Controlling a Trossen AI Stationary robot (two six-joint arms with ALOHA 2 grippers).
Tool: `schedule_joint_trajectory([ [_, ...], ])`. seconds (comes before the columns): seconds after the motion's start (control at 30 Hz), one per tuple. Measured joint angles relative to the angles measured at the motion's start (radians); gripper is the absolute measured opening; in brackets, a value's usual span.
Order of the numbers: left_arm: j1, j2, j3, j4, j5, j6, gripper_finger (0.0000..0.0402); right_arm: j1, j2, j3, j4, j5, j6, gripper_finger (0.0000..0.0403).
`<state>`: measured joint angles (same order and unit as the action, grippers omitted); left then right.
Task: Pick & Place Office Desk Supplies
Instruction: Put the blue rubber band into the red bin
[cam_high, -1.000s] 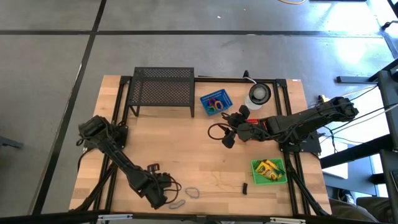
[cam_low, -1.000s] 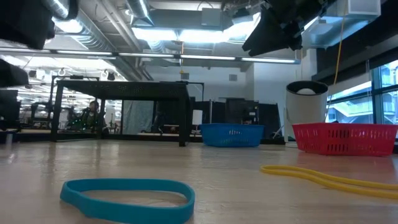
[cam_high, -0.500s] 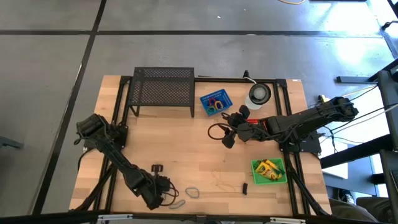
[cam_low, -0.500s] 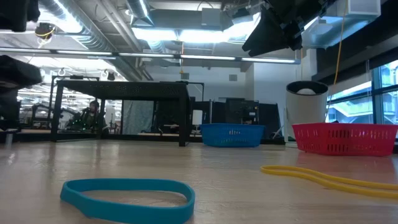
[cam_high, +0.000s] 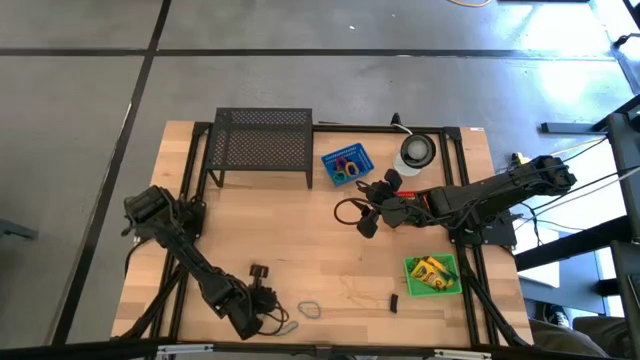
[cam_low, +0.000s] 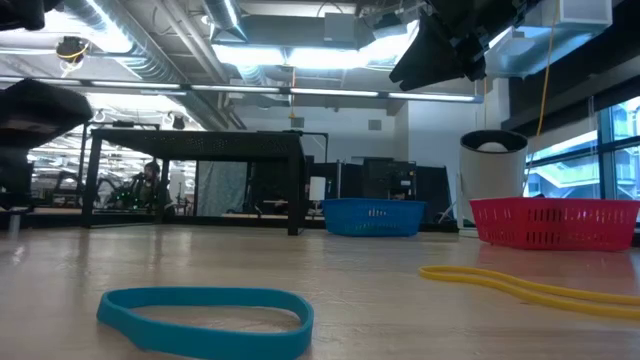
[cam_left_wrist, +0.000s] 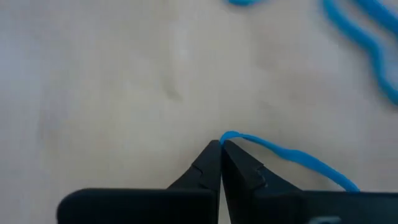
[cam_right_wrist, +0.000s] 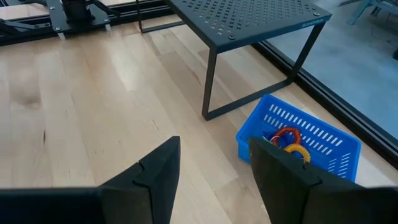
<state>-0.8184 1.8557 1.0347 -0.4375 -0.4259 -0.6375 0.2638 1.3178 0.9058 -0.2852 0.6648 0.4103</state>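
Note:
My left gripper (cam_left_wrist: 221, 147) is shut on a thin blue rubber band (cam_left_wrist: 292, 158) near the table's near edge, left of centre (cam_high: 270, 308). A second blue band (cam_left_wrist: 364, 37) lies flat on the wood beyond it, seen from above as a loop (cam_high: 311, 310). A black clip (cam_high: 258, 271) lies to the right. A yellow-green crayon box (cam_high: 432, 275) sits at the near right. My right gripper (cam_right_wrist: 211, 168) hangs open above the table's middle (cam_high: 368, 208), nothing between its fingers. My left gripper pinches a bend of the blue band (cam_left_wrist: 232, 136) between its two fingertips, only at their free ends. The fingers slant down from above. The remainder of the band (cam_left_wrist: 323, 171) trails back past one finger, slack and close to the wood.
A black wire-mesh rack (cam_high: 262, 145) stands at the far left. A blue basket (cam_high: 347, 163) with coloured bands is beside it, then a round white-and-dark canister (cam_high: 416, 150). The low view shows a blue band (cam_low: 205, 315), a yellow band (cam_low: 520, 283) and a red basket (cam_low: 555, 222).
My left gripper has stayed near the table's near edge, rolled at the wrist and tipped, and its fingers have come together on the blue band. My right arm has kept still.

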Motion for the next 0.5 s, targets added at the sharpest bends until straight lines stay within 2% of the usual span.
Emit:
schedule_joint_trajectory([
  [0.3,-0.002,-0.055,-0.001,0.013,-0.39,0.149,0.0003,0.0,0.0,0.0,0.0,-0.001,0.017,0.0194],
  [0.4,0.0,-0.075,0.0,0.078,-0.512,0.227,0.0003,0.0,0.0,0.0,0.0,-0.013,0.023,0.0194],
  [0.5,0.008,-0.09,0.0,0.168,-0.585,0.326,0.0003,0.0,0.001,0.0,0.004,-0.044,0.027,0.0194],
])
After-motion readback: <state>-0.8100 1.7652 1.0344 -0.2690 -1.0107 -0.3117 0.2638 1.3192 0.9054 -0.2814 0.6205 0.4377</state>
